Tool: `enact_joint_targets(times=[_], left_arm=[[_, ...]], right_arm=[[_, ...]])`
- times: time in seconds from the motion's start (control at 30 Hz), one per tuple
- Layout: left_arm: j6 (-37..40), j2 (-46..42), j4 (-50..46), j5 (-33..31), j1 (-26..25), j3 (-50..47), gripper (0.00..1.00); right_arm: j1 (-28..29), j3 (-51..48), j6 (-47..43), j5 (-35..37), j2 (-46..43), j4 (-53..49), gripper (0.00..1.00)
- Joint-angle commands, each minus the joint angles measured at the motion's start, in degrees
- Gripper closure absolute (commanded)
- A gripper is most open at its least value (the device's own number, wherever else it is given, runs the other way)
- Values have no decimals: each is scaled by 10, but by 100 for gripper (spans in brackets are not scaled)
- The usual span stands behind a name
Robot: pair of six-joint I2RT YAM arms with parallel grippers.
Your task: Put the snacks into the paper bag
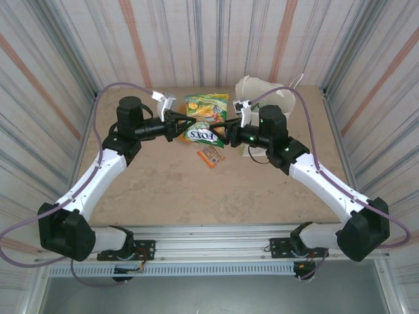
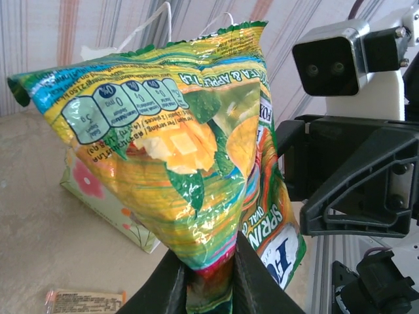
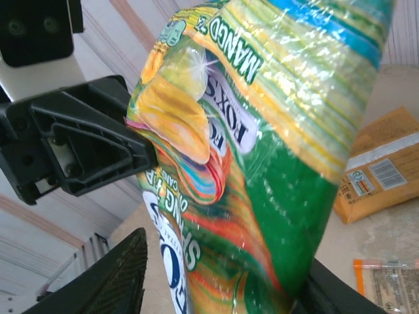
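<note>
- Left pincer [image 1: 178, 124] [image 2: 208, 278]: raised over the far middle of the surface [image 1: 163, 190], fingers pressed together on the lower edge of a yellow-green packet [image 2: 163, 163], which stands up from the grip.
- "SPRING" lettering [image 2: 285, 252] [image 3: 170, 261]: printed on that same glossy packet.
- Right pincer [image 1: 229, 128] [image 3: 222, 291]: faces the left one at close range with its fingers set wide apart and the packet between them. Cannot tell whether they press on the foil.
- Small orange packet [image 1: 211, 156] [image 2: 85, 301]: lies flat on the surface, below the two pincers.
- Tan-orange packet [image 3: 380, 170]: lies flat on the surface, label up.
- Paper bag [image 1: 265, 91] [image 2: 98, 193]: stands at the far edge of the surface behind the right arm, handles up, apart from the held snack.
</note>
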Motion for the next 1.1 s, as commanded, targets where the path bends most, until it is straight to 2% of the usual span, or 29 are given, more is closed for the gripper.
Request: enact_joint_targets(times=[0.0, 0.17, 0.27, 0.37, 0.47, 0.57, 0.7, 0.9, 1.07], left_arm=[[-3, 4, 36, 15, -10, 29, 100], [-3, 13, 38, 13, -17, 37, 100], [-2, 17, 37, 6, -20, 40, 93], [-1, 23, 34, -5, -21, 47, 79], [1, 33, 22, -19, -24, 59, 58], [6, 49, 4, -31, -28, 74, 47], [9, 74, -20, -55, -39, 96, 45], [-2, 129, -55, -98, -60, 157, 45], [-26, 195, -64, -107, -84, 231, 46]], right_arm=[[-6, -5, 14, -27, -18, 23, 56], [-9, -8, 7, -14, -30, 14, 82], [-11, -11, -2, 3, -46, 8, 89], [-16, -8, -17, 25, -69, -6, 94], [-36, 10, -25, 30, -90, -36, 97], [-67, 47, -50, 38, -106, -88, 99], [-129, 104, -83, 48, -113, -152, 100], [-243, 177, -93, 34, -99, -184, 100], [-288, 245, -123, 59, -47, -236, 100]])
